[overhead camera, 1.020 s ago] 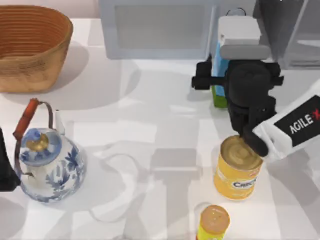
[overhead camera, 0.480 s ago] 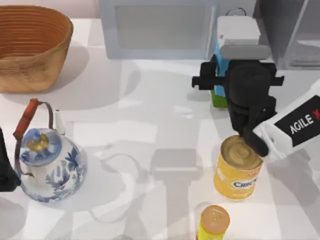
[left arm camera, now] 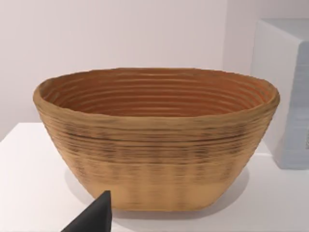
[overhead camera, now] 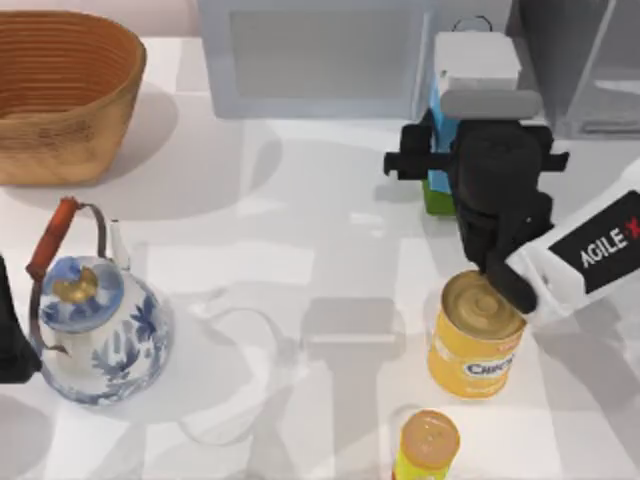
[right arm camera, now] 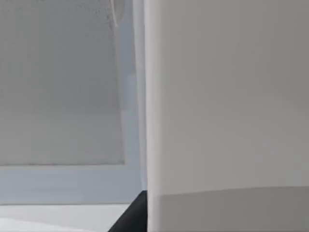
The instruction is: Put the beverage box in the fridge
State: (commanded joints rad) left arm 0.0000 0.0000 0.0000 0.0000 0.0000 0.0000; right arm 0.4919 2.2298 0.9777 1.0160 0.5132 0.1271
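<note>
Near the table's back right, the right gripper [overhead camera: 440, 160] is closed on the beverage box [overhead camera: 470, 62], which stands upright just beside the fridge [overhead camera: 580, 60]. Left arm [overhead camera: 12, 340] sits parked at left edge.

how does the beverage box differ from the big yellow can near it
The beverage box is a tall rectangular carton, white, light blue and green; the yellow can is a shorter cylinder. The box has the right gripper at it; the can stands nearer the front, under that arm. Both stand upright on the top view's right.
</note>
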